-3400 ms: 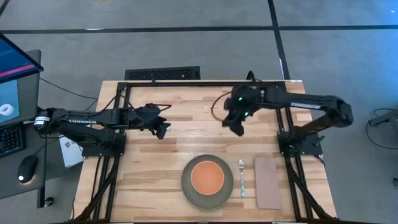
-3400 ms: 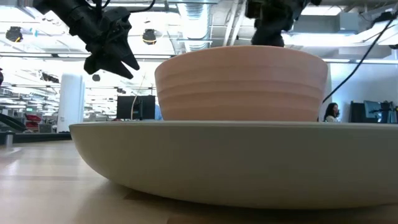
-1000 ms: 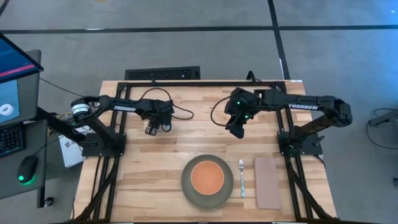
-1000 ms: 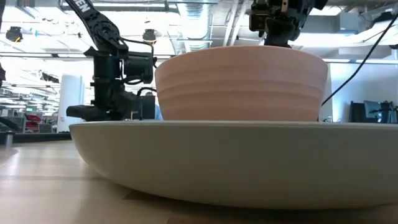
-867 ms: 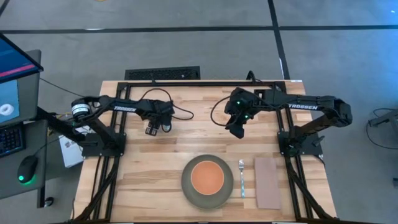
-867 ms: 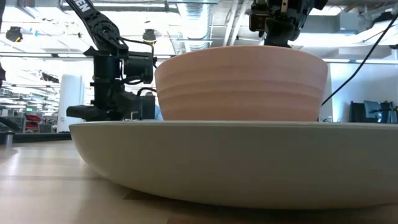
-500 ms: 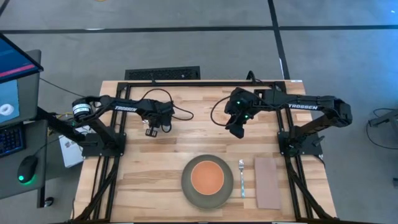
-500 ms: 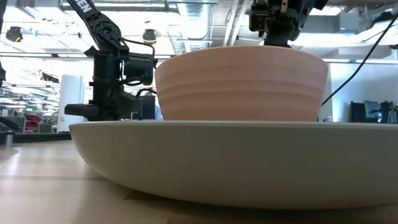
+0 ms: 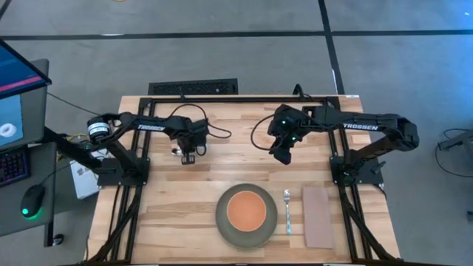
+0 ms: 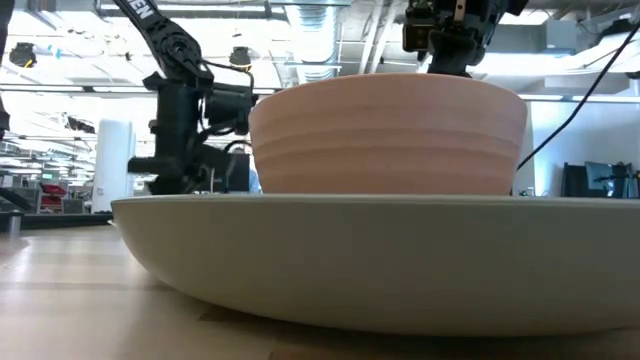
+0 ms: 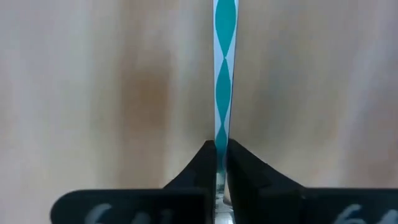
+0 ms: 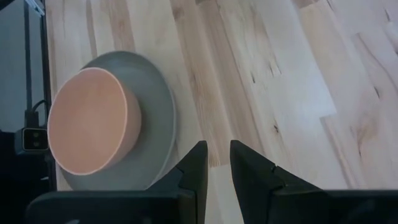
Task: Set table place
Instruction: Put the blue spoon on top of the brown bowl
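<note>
My view past the rig: an open workshop hall.

Grey floor (image 9: 222, 52) crossed by dark lines; left of it I see a monitor (image 9: 18, 74), keyboard (image 9: 11, 166) and mouse (image 9: 31, 198). Ceiling ducts (image 10: 310, 25) hang bright overhead.

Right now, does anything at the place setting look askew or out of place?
Only the blue-handled spoon: it is far from the setting, pinched in the left hand. The orange bowl sits centred on the grey-green plate, with the silver fork and pinkish napkin lying straight beside it.
</note>
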Tool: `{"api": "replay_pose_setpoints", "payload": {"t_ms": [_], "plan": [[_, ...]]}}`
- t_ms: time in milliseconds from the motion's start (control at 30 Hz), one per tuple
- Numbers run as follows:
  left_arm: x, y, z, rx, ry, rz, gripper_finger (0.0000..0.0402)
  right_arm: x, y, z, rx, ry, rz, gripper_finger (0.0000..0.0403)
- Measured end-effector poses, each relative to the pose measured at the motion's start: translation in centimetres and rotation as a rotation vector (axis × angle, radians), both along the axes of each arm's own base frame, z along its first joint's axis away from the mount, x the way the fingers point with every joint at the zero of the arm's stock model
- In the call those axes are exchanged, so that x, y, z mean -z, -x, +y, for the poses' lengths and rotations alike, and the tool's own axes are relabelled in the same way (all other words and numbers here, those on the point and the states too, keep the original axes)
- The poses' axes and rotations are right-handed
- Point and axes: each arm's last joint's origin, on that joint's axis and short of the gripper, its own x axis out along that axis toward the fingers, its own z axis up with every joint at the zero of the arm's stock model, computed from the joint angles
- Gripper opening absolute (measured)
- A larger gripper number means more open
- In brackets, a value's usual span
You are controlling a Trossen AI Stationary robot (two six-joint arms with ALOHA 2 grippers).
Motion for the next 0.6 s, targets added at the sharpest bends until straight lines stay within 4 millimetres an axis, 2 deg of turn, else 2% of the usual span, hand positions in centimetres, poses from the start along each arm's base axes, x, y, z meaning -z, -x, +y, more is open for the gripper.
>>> {"api": "replay_pose_setpoints", "payload": {"t_ms": [200,400,500,600], "plan": [[-2.7,-2.4,0.6,-0.048,0.086,-0.165,0.0004,-1.6,1.4,0.3,0.004,0.009,-0.053,0.0093],[-6.9,-5.2,1.2,-0.175,0.136,-0.347,0.0002,-4.8,4.5,1.0,0.056,-0.004,-0.181,0.0093],[-9.6,-7.1,0.6,-0.218,0.217,-0.479,0.0002,-6.2,6.6,1.4,0.112,-0.016,-0.221,0.0093],[-12.6,-9.1,-1.1,-0.182,0.254,-0.609,0.0001,-7.2,9.0,1.7,0.181,0.008,-0.246,0.0093]]}}
